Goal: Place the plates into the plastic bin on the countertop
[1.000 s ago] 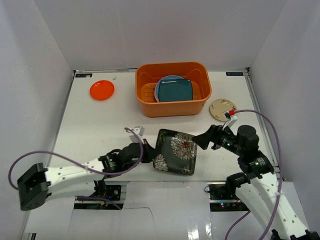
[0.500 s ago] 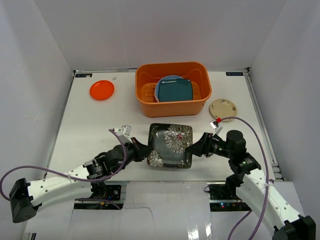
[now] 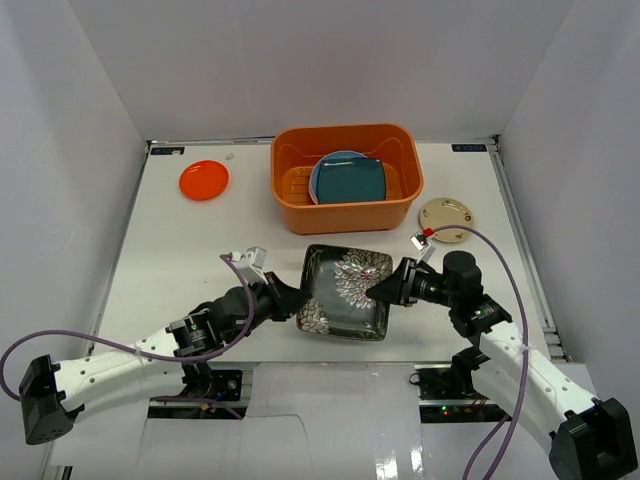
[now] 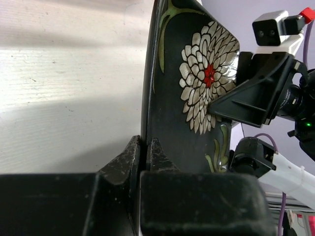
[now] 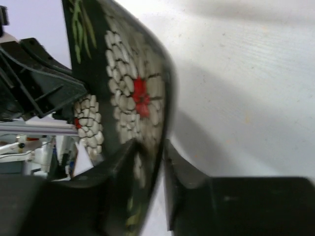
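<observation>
— Where's the black plate (image 3: 345, 290)?
— Tilted above the counter (image 3: 190, 250), between both grippers, near the front of the bin (image 3: 345, 216).
— And the pincers?
— The left gripper (image 3: 292, 300) clamps the plate's left rim. The right gripper (image 3: 380, 292) straddles the right rim, but that wrist view is blurry, so I cannot tell whether it grips.

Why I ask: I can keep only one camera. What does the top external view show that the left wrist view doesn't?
Only top external: the plastic bin holding a teal plate, the orange-red plate, the beige plate. Only left wrist: the left pincer clamping the plate rim, close up. Both: the black flowered plate, the right pincer at its edge.
</observation>
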{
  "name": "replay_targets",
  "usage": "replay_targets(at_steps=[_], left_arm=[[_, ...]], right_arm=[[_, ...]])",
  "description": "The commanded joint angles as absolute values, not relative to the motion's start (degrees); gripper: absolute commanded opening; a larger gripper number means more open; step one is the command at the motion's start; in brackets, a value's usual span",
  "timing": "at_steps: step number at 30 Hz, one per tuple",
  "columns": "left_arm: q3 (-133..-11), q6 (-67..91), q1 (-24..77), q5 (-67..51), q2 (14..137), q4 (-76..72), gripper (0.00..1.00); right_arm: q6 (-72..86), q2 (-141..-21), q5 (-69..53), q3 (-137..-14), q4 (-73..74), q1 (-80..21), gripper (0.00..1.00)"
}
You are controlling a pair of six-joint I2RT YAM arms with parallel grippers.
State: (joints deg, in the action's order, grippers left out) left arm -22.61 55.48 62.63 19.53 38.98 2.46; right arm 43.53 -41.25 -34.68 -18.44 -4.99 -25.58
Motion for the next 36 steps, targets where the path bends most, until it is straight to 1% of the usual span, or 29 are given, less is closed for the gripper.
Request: replay_targets(at_steps=[1, 2, 3, 5, 6, 7, 8, 9, 11, 12, 14, 15, 16, 18, 19, 21, 22, 24, 25, 27, 31, 36], left_arm=[[-27.42, 57.30, 62.58, 18.19, 36.65, -7.74, 0.06], [-27.60, 57.13, 62.58, 18.72, 36.48, -7.39, 0.07], [-27.77, 56.61, 62.49, 19.24, 36.30, -6.86, 0.10], [-28.74, 55.55, 62.49, 20.82, 35.51, -4.93, 0.27], [-29.35, 52.94, 62.49, 21.27, 35.33, -3.44, 0.38], [-31.53, 51.26, 62.40, 21.97, 35.16, -1.86, 0.49], [-33.21, 49.67, 62.40, 24.58, 34.98, -0.02, 0.67], [-34.96, 46.70, 62.49, 26.26, 34.98, 6.00, 0.73], [-39.89, 44.05, 62.40, 31.60, 34.81, 11.14, 0.86], [-41.21, 42.82, 62.40, 33.29, 34.54, 15.60, 0.88], [-43.75, 41.40, 62.40, 36.55, 33.32, 20.02, 0.93], [-44.20, 41.40, 62.49, 39.09, 32.70, 23.87, 0.94], [-44.47, 41.57, 62.40, 40.07, 32.00, 25.56, 0.95], [-43.86, 42.27, 62.40, 42.44, 29.98, 29.59, 0.97], [-43.51, 43.06, 62.40, 42.89, 29.54, 30.92, 0.98], [-42.72, 43.85, 62.40, 43.76, 28.83, 33.73, 0.98], [-42.63, 44.29, 62.40, 44.03, 29.00, 34.62, 0.98], [-42.37, 44.47, 62.40, 44.30, 29.35, 35.86, 0.98], [-42.10, 44.30, 62.49, 44.56, 29.62, 36.03, 0.98], [-41.66, 44.12, 62.40, 44.91, 30.49, 35.86, 0.98], [-41.57, 43.68, 62.49, 44.30, 32.17, 34.38, 0.98], [-41.31, 41.23, 62.40, 44.38, 34.27, 31.47, 0.98]], right_arm=[[43.68, -40.70, -34.46, -20.48, -8.53, -26.28, 0.28], [43.59, -39.74, -33.67, -21.26, -8.18, -26.19, 0.13], [43.25, -39.12, -32.18, -21.88, -7.83, -26.28, 0.08], [42.89, -38.76, -30.94, -24.94, -6.60, -26.28, 0.08], [42.63, -39.11, -30.42, -26.44, -6.16, -26.19, 0.08], [42.45, -39.81, -30.15, -28.11, -6.24, -26.19, 0.08], [42.10, -41.82, -29.80, -30.04, -6.15, -26.19, 0.08], [41.14, -43.49, -29.27, -34.84, -6.24, -26.10, 0.08], [40.35, -49.27, -29.35, -40.93, -6.24, -25.67, 0.08], [39.91, -51.48, -29.18, -47.40, -6.33, -25.49, 0.08], [37.71, -57.88, -28.05, -53.84, -6.07, -24.97, 0.08], [37.44, -60.36, -28.21, -59.71, -6.06, -23.57, 0.08], [36.92, -65.60, -28.91, -62.64, -6.06, -22.77, 0.08], [36.91, -70.99, -31.54, -70.61, -5.28, -20.23, 0.08], [37.26, -76.06, -32.25, -73.01, -5.27, -19.69, 0.08], [36.22, -81.27, -33.13, -78.89, -2.48, -17.94, 0.08], [35.86, -86.43, -33.83, -84.76, -1.07, -17.32, 0.08], [35.86, -91.38, -35.15, -89.71, 1.57, -15.83, 0.08], [35.34, -95.93, -35.33, -94.87, 3.15, -15.47, 0.08], [35.51, -101.74, -36.03, -98.86, 5.80, -14.59, 0.08], [34.98, -108.71, -36.39, -106.50, 8.78, -13.89, 0.08], [32.00, -114.69, -35.42, -109.86, 13.53, -13.18, 0.08]])
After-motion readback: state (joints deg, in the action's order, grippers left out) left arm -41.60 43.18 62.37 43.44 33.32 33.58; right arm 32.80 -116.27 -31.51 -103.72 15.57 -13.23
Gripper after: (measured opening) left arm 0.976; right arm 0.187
